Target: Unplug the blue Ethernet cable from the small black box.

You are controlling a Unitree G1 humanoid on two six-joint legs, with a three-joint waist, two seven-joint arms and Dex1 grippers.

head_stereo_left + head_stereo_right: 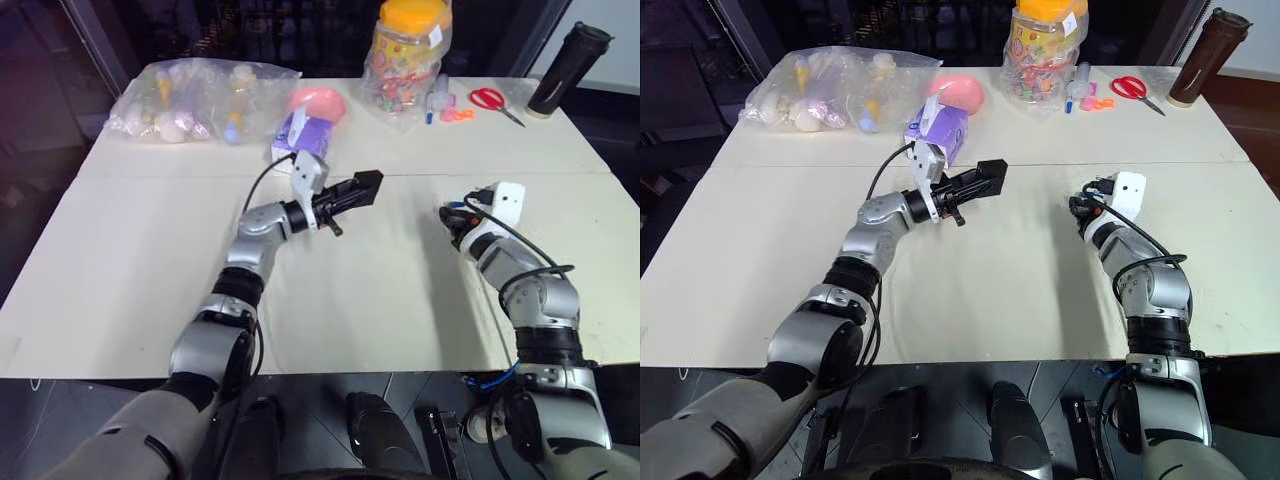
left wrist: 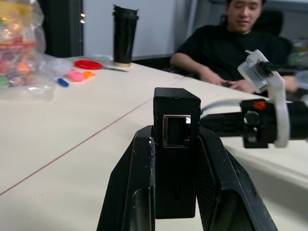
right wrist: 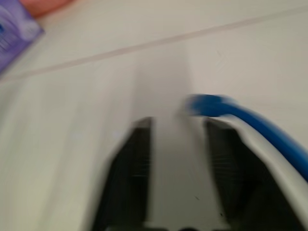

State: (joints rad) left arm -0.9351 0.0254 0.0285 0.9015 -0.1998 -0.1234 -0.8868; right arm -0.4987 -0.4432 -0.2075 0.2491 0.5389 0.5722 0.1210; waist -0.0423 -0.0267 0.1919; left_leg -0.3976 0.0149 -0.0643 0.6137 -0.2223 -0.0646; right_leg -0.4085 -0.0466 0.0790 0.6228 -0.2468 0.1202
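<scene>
- Pale tabletop point(image 1: 400, 300) with a seam across it carries the work; along its far edge, left to right, lie a clear bag of small items point(image 1: 190, 100), a purple tissue box point(image 1: 300, 135), a candy jar point(image 1: 408, 55), red scissors point(image 1: 490, 98) and a dark tumbler point(image 1: 568, 68). A person sits beyond the table in the left wrist view.
- Left gripper point(image 1: 362, 187) hangs over the middle of the table, clenched on the small black box point(image 2: 175, 144); the box's metal port faces outward and looks empty, so I judge the plug is already out.
- Right gripper point(image 3: 175, 159) sits to the right, low over the table, its fingers apart with bare table between them. The blue Ethernet cable point(image 3: 250, 122) runs along the outside of one finger rather than between the two; whether it rests on the finger or just passes it, I cannot tell.
- To finish well: keep the box gripped steady, let the cable drop clear onto the table, and draw the right arm back without dragging the cord toward the box.
</scene>
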